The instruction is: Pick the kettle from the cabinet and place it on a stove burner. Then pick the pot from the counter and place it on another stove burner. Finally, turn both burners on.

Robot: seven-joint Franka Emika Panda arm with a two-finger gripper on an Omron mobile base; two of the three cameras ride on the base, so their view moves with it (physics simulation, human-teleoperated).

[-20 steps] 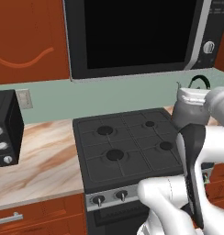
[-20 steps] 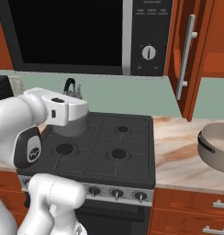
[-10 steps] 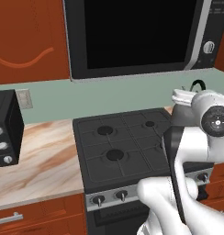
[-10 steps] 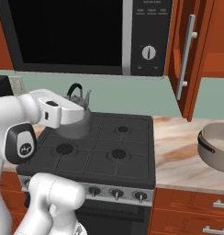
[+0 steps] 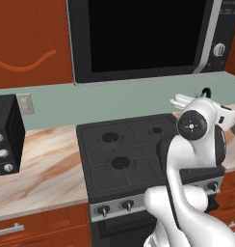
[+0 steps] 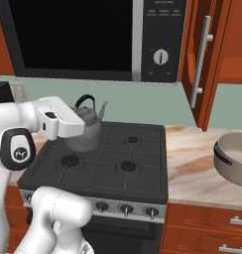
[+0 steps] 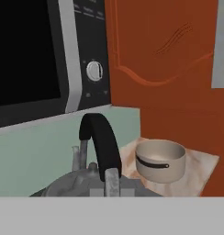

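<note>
Kettle (image 6: 87,127) hangs from the tool (image 7: 112,180), a little above the back left part of the black cooktop (image 6: 100,161). The tool is closed on the kettle's thin black handle (image 7: 101,147), right at the bottom of the arch. In the hand view one grey finger (image 7: 112,181) sits against each side of the handle, and the grey lid of the kettle lies just under the tool. The slim spout (image 6: 102,105) sticks up past the tool, toward the pale green wall.

Under the tool and the kettle are the burners (image 6: 128,165) with their black grates. A row of small knobs (image 6: 126,209) runs along the silver front, well below the tool.

Far out in front of the tool, off to one side, the pot (image 7: 160,160) sits on the marble worktop (image 6: 196,166). It is wide and round, with a dark side handle and a pale inside. It is well apart from the kettle.

Above the tool hangs a big black microwave (image 6: 88,37) with a round white dial (image 7: 94,70). Beside it, past the tool, is the red-brown cabinet (image 6: 228,54), and its door (image 6: 198,62) with the long silver bar handle stands open.

In the left base view the kettle's black handle (image 5: 205,90) peeks up behind the white arm.
</note>
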